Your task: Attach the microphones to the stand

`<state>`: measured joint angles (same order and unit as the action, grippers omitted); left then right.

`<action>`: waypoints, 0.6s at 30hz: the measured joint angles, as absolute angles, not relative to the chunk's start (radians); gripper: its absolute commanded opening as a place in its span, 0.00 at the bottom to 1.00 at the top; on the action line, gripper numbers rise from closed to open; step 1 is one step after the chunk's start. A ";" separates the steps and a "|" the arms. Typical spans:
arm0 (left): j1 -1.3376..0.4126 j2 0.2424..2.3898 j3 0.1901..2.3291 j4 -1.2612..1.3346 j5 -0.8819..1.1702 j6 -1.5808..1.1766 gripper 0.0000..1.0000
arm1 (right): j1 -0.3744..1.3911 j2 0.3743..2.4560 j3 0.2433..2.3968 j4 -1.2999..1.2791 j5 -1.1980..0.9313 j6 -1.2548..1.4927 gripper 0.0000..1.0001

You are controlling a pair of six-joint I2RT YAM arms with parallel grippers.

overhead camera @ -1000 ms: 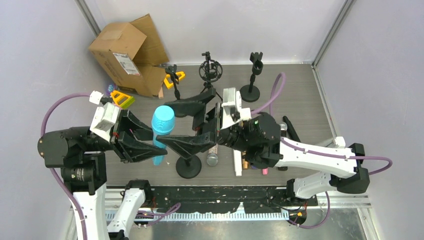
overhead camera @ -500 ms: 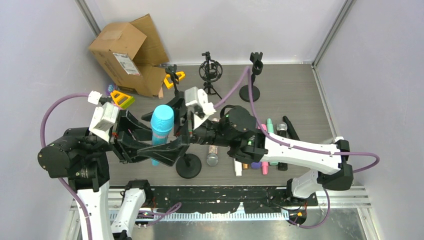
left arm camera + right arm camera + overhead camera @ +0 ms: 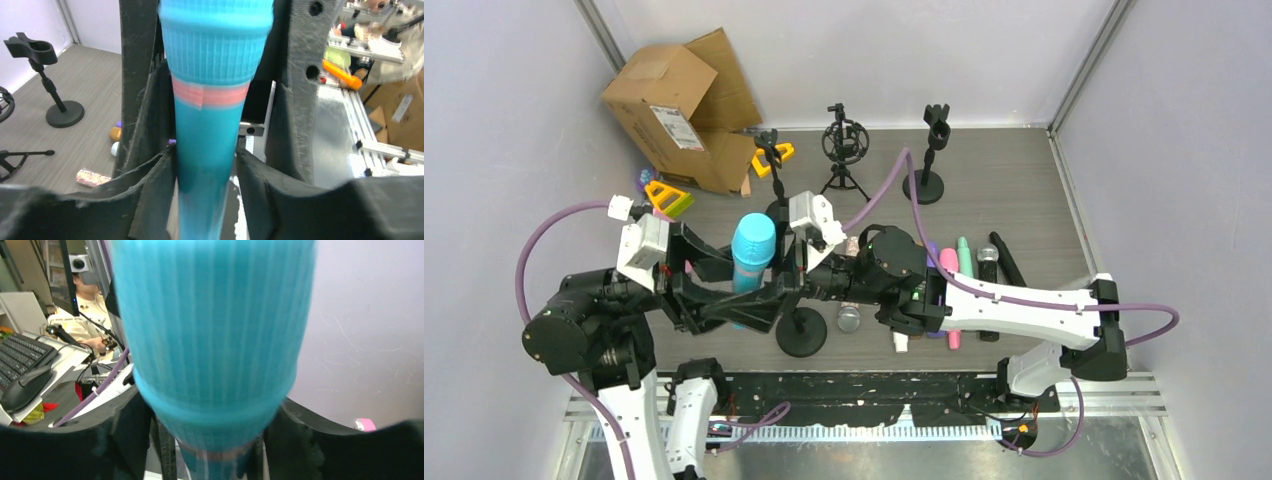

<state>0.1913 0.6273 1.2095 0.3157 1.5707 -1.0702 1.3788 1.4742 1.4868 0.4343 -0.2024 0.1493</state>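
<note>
A cyan microphone [image 3: 752, 250] stands upright in the air above the table's front left. My left gripper [image 3: 742, 298] is opening around its handle [image 3: 205, 150], a finger on each side. My right gripper [image 3: 769, 270] has reached in from the right, its jaws closed on the neck just under the ribbed head [image 3: 210, 340]. A black round-base stand [image 3: 802, 335] stands just right of the microphone. Other microphones lie on the table right of it: silver-glitter [image 3: 849, 318], pink [image 3: 951, 300], mint green [image 3: 965, 255] and black [image 3: 1004, 255].
At the back stand a clip stand [image 3: 924, 150], a tripod with a shock mount [image 3: 844, 150] and a small stand [image 3: 772, 155]. A cardboard box [image 3: 679, 110] and yellow parts [image 3: 667, 197] fill the back left corner. Walls close in both sides.
My right arm swung left to the cyan microphone and narrowed its wide-open jaws around the neck. My left arm shifted a little right, its gripper now opening around the handle.
</note>
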 measured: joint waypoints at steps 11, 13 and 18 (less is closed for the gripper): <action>0.466 0.537 1.170 0.396 1.568 -1.105 1.00 | 1.393 1.366 1.345 0.466 -0.131 0.125 0.05; 0.525 0.525 1.180 0.396 1.570 -1.113 1.00 | 1.396 1.346 1.329 0.467 -0.102 0.091 0.05; 0.643 0.604 1.158 0.336 1.567 -1.093 1.00 | 1.374 1.121 1.269 0.398 0.030 -0.020 0.05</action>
<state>0.6430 0.6037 1.1576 0.3359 1.5665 -1.0935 1.3743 1.1213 1.2690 0.3977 0.0303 -0.0196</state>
